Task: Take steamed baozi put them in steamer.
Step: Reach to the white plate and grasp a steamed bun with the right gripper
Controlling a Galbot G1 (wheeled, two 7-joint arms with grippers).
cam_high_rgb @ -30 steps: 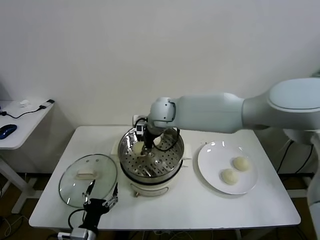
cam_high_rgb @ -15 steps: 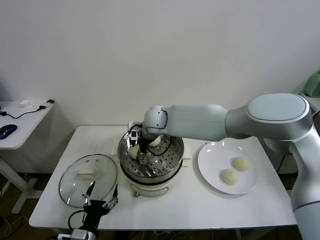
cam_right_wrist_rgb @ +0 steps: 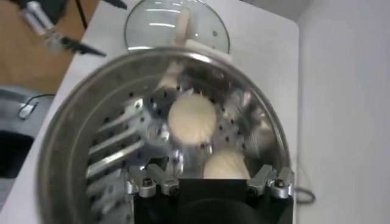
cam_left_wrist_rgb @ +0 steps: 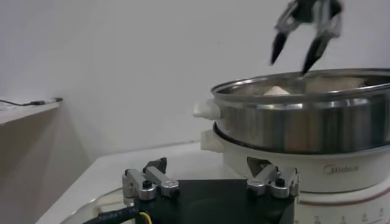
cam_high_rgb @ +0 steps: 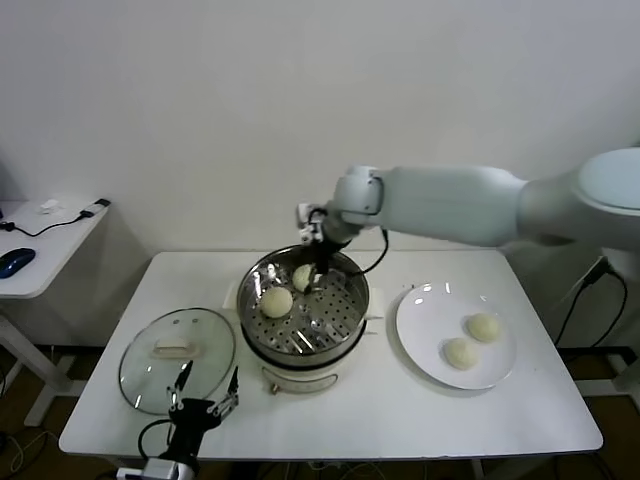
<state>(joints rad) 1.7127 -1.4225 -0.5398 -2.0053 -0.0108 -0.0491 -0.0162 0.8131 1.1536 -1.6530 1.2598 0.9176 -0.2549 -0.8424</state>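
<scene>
The steamer point(cam_high_rgb: 340, 330) stands mid-table with two baozi on its perforated tray: one at the left point(cam_high_rgb: 276, 302), one at the back point(cam_high_rgb: 302, 277). Two more baozi point(cam_high_rgb: 483, 327) point(cam_high_rgb: 458, 352) lie on the white plate point(cam_high_rgb: 425, 320) to the right. My right gripper point(cam_high_rgb: 318, 264) hangs open and empty just above the steamer's back rim, over the rear baozi. The right wrist view looks down past the right gripper point(cam_right_wrist_rgb: 210, 176) at both buns point(cam_right_wrist_rgb: 192, 119) point(cam_right_wrist_rgb: 226, 163). My left gripper point(cam_high_rgb: 203, 392) is open and parked at the table's front edge.
The glass lid point(cam_high_rgb: 177, 358) with its white handle lies flat left of the steamer, right beside my left gripper. A white side table point(cam_high_rgb: 45, 250) with a mouse and cable stands at the far left. The left wrist view shows the steamer wall point(cam_left_wrist_rgb: 304, 122).
My right gripper let go of a baozi on the left of the tray, then rose out of the steamer and moved back and to the right. The left arm has not moved.
</scene>
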